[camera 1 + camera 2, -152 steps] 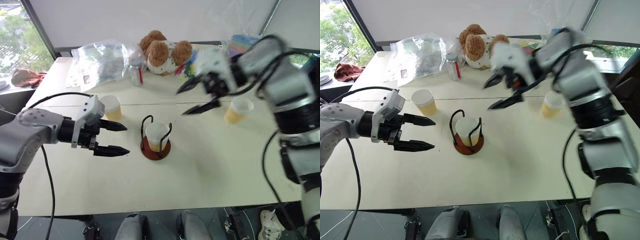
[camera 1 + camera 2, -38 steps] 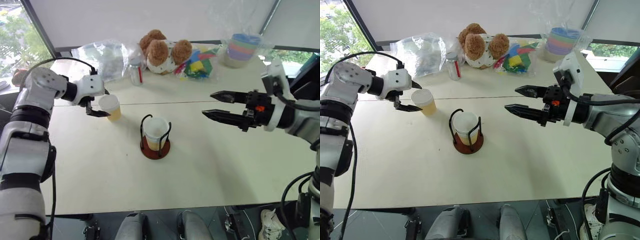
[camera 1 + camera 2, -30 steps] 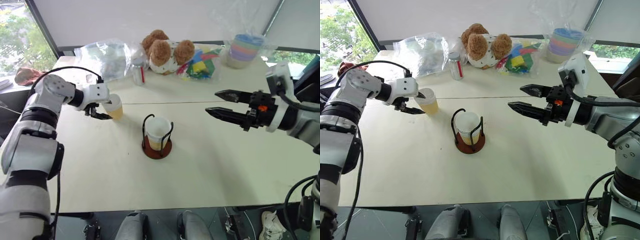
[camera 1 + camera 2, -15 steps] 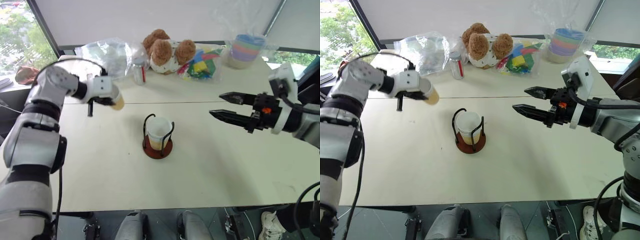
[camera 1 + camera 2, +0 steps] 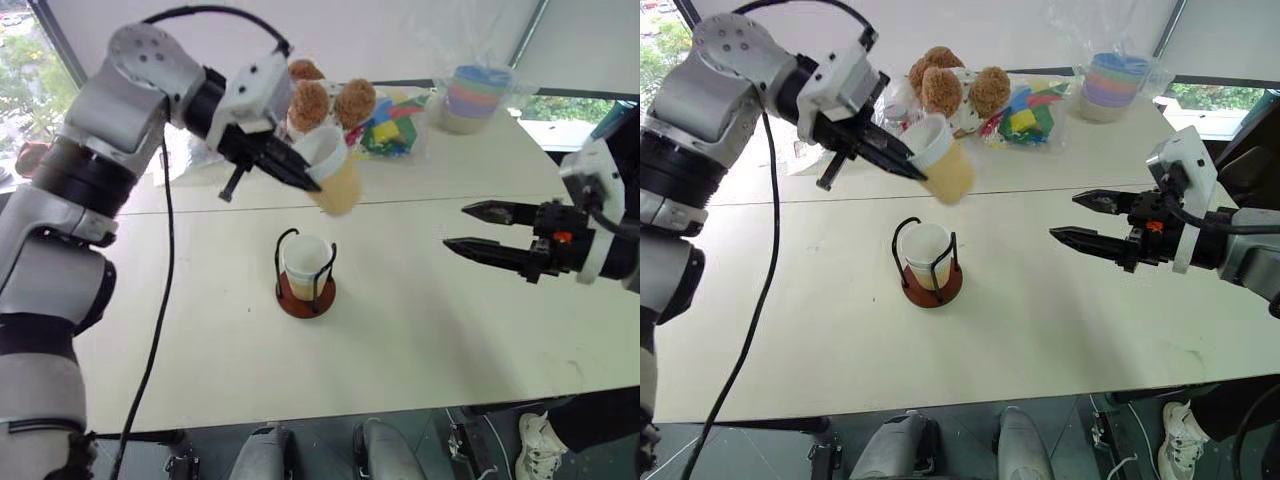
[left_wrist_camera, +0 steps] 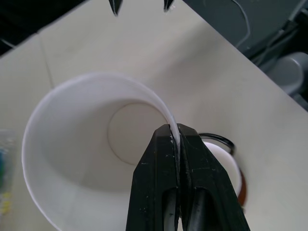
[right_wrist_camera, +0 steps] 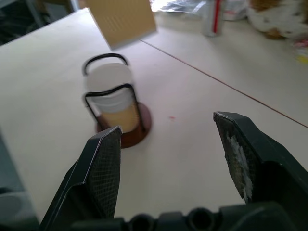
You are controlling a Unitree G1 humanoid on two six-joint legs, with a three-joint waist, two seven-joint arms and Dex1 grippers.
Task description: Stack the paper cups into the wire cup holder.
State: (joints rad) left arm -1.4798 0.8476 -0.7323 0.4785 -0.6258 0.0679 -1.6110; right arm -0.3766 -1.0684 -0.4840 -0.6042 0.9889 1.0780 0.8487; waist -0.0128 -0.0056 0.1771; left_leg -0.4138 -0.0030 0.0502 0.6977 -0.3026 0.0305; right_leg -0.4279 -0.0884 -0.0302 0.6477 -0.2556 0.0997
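Left gripper (image 6: 177, 132) jaws pinch the rim of a paper cup (image 5: 332, 170), tilted in the air above the wire cup holder (image 5: 306, 275) | holder already has a cup (image 5: 305, 260) | thin, light, crushable wall: the rim looks the stiffest hold | right gripper (image 5: 472, 226) jaws wide, empty, beside holder over worktop (image 5: 400, 320)

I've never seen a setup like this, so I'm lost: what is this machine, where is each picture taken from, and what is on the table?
It is a two-armed humanoid robot. Two pictures come from cameras in its head, two from its wrists. The left gripper is shut on the rim of a tan-sleeved paper cup, lifted above a black wire cup holder on a reddish disc that already has a white-rimmed cup in it. The right gripper is open and holds nothing. At the back of the pale table lie a brown teddy bear and stacked pastel bowls.
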